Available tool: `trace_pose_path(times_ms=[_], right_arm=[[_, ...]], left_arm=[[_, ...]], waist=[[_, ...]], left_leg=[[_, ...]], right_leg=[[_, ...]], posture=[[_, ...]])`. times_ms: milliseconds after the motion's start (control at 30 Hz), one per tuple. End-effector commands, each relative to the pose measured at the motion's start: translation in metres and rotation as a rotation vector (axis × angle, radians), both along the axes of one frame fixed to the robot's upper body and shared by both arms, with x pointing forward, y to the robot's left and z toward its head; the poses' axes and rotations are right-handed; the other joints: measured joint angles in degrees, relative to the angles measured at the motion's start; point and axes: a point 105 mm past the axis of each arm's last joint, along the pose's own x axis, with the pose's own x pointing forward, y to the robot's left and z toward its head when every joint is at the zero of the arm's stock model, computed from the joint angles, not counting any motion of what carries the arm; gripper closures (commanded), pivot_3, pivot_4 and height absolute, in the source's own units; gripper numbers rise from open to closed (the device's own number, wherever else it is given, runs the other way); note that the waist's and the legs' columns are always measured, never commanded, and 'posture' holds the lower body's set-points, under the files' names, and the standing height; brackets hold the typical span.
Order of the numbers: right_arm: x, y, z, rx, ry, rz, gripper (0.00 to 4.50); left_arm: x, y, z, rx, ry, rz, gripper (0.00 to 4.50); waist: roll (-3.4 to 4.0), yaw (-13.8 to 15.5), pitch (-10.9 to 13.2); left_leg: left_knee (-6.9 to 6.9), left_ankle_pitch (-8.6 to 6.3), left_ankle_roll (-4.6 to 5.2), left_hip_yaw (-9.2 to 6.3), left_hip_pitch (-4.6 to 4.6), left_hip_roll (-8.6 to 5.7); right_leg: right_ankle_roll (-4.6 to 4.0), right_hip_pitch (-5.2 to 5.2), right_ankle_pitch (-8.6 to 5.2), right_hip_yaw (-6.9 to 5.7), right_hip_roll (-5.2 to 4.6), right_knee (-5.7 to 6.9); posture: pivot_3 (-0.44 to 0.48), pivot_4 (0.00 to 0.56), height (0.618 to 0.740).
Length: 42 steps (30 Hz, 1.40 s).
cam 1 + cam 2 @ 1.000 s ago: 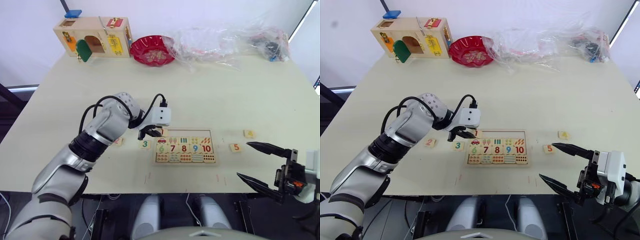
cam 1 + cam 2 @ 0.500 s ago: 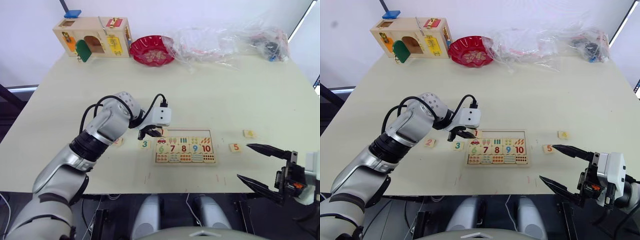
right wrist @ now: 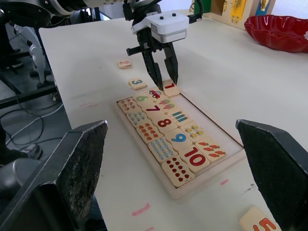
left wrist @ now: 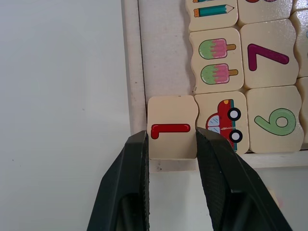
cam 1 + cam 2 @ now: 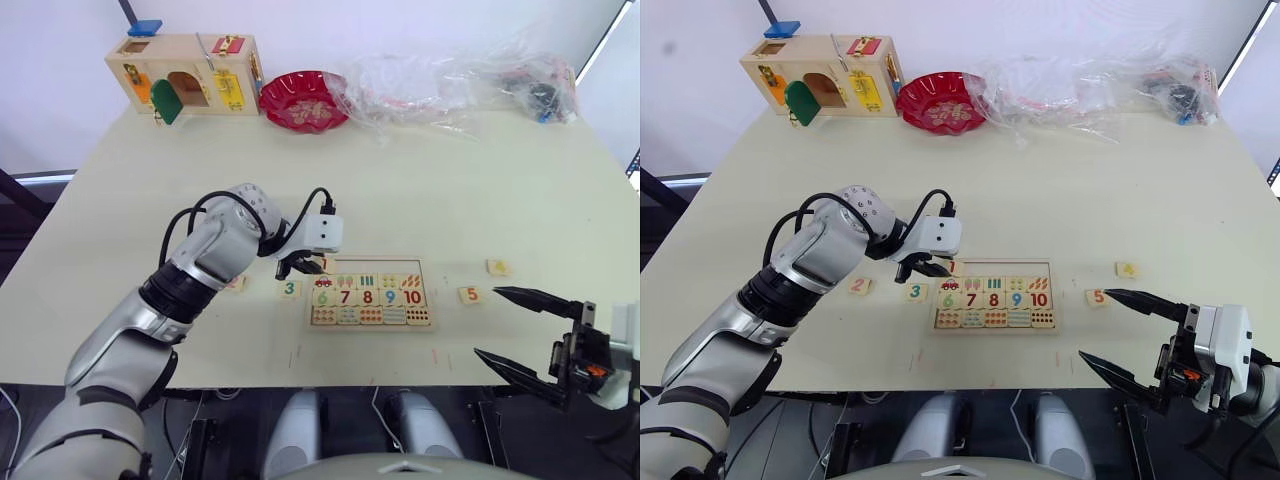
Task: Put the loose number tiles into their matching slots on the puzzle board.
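My left gripper (image 4: pixel 171 139) pinches the 1 tile (image 4: pixel 172 126) half over the puzzle board (image 4: pixel 133 57) rim at its corner slot, so it may jam tilted; my right gripper (image 5: pixel 525 330) hangs spread wide over the table's right front part.

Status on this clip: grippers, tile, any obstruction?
Left gripper shut on the 1 tile, at the puzzle board's corner slot, above the car picture. Right gripper open, off the board. Tiles 2, 3, 4, 5 loose; nothing blocking.
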Motion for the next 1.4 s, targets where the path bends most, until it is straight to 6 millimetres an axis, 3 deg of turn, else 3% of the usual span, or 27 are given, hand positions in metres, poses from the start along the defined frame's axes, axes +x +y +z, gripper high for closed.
trace_pose_path(times_ms=[33,1133,1333,1400], right_arm=[[-0.001,0.000,0.008,-0.009,-0.046,0.000,0.00],[-0.025,-0.022,0.003,0.028,-0.048,-0.074,0.00],[-0.024,-0.022,0.003,0.027,-0.048,-0.074,0.00],[-0.024,-0.023,0.002,0.027,-0.047,-0.073,0.00]], left_arm=[[0.001,-0.001,0.003,0.010,-0.013,-0.012,3.53],[-0.004,-0.001,0.000,0.007,0.010,-0.011,3.53],[-0.003,-0.002,0.001,0.001,0.003,-0.005,0.71],[-0.003,-0.002,0.001,0.001,0.003,-0.006,0.71]], waist=[[0.00,0.00,0.00],[0.02,0.03,-0.01],[0.02,0.03,-0.01],[0.02,0.03,-0.01]], left_leg=[[0.00,0.00,0.00,0.00,0.00,0.00],[0.00,0.00,0.00,0.00,0.01,0.01],[0.00,0.00,0.00,0.00,0.01,0.00],[0.00,0.00,0.00,0.01,0.01,0.00]], right_leg=[[0.00,0.00,0.00,0.00,0.00,0.00],[0.00,0.00,-0.01,0.00,0.00,0.00],[0.00,0.00,-0.01,0.00,0.00,0.00],[0.00,0.00,-0.01,0.01,-0.01,0.00]], posture=[[0.000,0.150,0.740],[0.000,0.150,0.740],[0.000,0.150,0.740],[0.000,0.150,0.740]])
